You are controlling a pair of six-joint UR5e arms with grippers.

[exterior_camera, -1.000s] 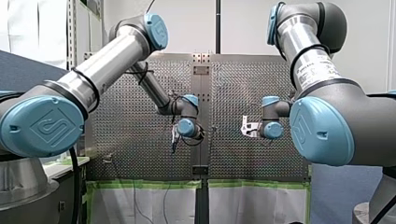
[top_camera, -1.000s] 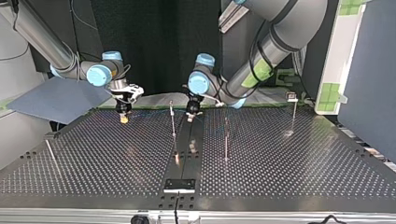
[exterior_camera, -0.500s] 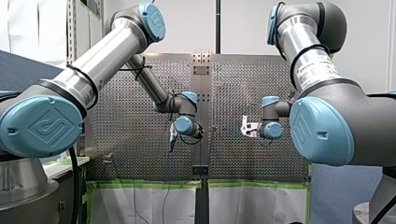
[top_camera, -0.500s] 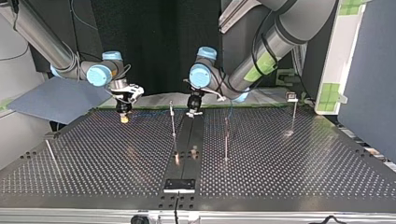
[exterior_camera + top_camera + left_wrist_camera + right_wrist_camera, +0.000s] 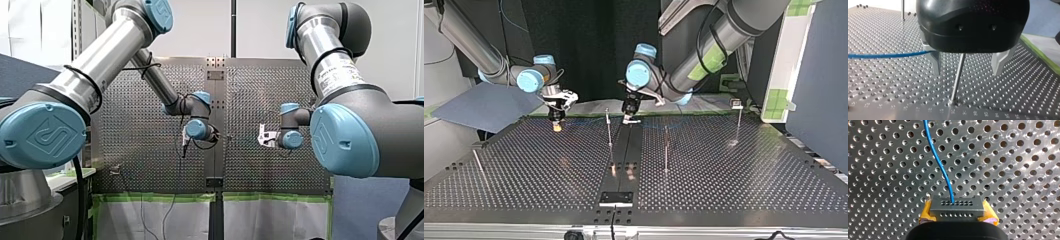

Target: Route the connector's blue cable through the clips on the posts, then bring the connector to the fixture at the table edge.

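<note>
In the front view my left gripper (image 5: 184, 149) hung over the middle of the desk (image 5: 140, 130), and my right gripper (image 5: 263, 139) was well apart from it.

In the top view my left gripper was just beside the middle post (image 5: 609, 131), while my right gripper was clearly further from this post, on its other side. The fixture (image 5: 616, 198) sat at the desk edge, well apart from the post.

In the left wrist view the metal fingers (image 5: 935, 63) were spread, with the post standing between them. The blue cable (image 5: 885, 55) ran sideways away from the post and reached the outer side of one finger, so I think it was not inside the grasp. My left arm was the nearer one to bring it to the post.

In the right wrist view the yellow pads (image 5: 927, 214) were clenched on the connector (image 5: 957, 206), and the cable left it straight ahead of the fingers
</note>
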